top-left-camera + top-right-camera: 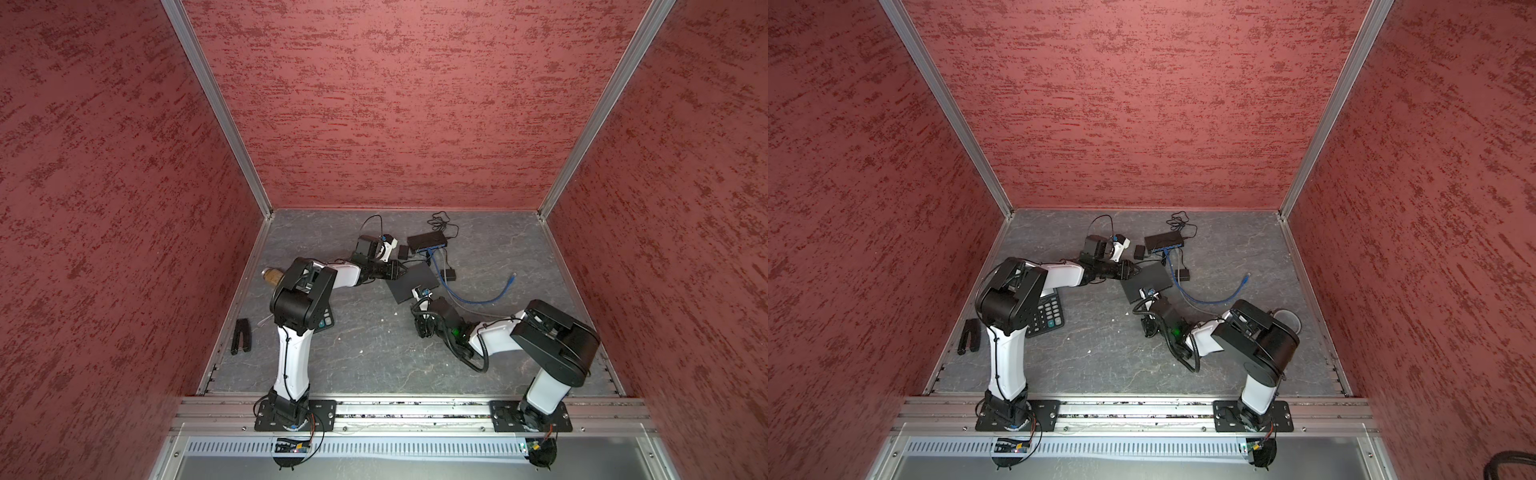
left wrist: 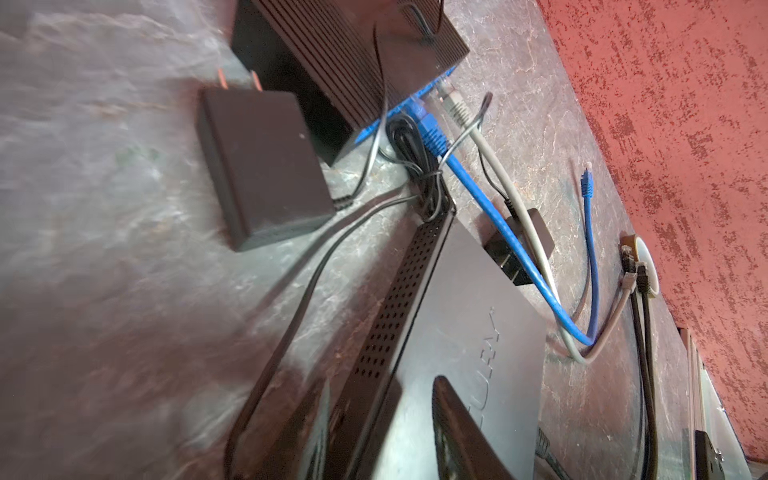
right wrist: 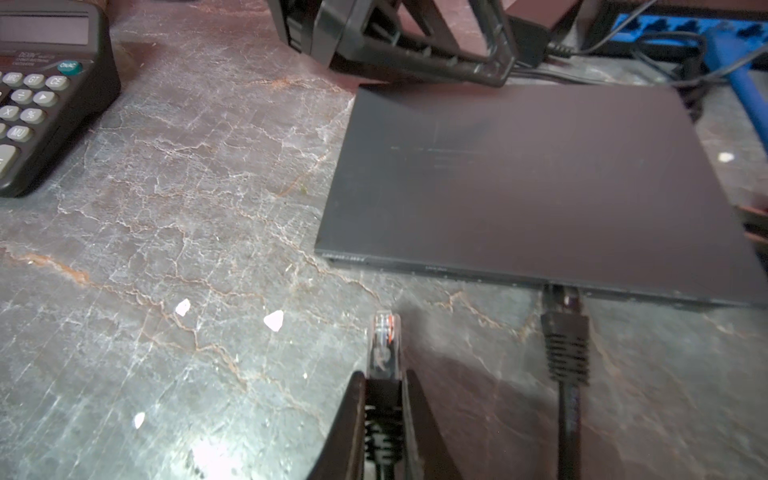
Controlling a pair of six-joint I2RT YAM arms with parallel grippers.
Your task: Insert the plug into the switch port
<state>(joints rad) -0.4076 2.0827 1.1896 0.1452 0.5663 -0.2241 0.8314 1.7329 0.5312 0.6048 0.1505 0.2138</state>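
R gripper is clamped on the plug by its black boot. The clear tip sticks out front, low over the table, near the switch front edge but not touching. L gripper sits at the switch's far side, fingers one on the top face, one down by the perforated side wall. Looks like a clamp to brace the box. Good, bc it looks light and would prob slide on a push.

To do this well, imo: square the tip w/ the front edge, pick a free port beside the black plug already seated there, then go in straight and slow. Ports are too dark to make out, so height and latch side are the tricky bits.

Surface: grey marbled table, smooth, a few white specks. Calculator off to the L, and a second switch w/ blue cable at the back. Red textured walls on three sides.
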